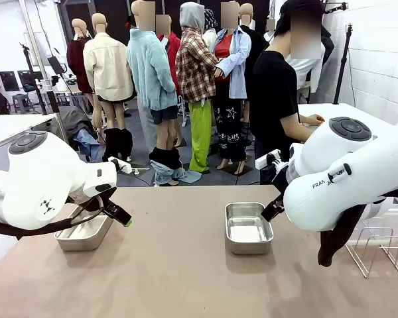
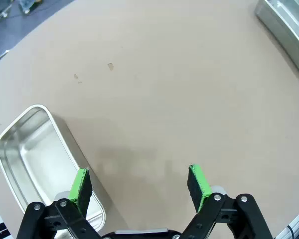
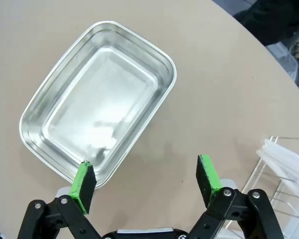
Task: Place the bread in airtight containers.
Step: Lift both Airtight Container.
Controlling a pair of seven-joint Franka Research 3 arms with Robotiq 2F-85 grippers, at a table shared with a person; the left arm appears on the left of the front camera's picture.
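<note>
Right wrist view, tin (image 3: 99, 99) before spread right claw (image 3: 145, 172), spread left claw (image 2: 139, 180) beside second tin (image 2: 30, 149).

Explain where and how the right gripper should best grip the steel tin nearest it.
Probably best: pinch the middle of one long wall of the tin, descending from above, one of the right gripper's open fingers inside, one outside. It lies flat, open-side up and empty, so that thin upright wall is free.

Open tabletop (image 1: 179, 265) between left tin (image 1: 86, 238) and right tin (image 1: 247, 232), wire rack (image 1: 378, 250) rightmost
</note>
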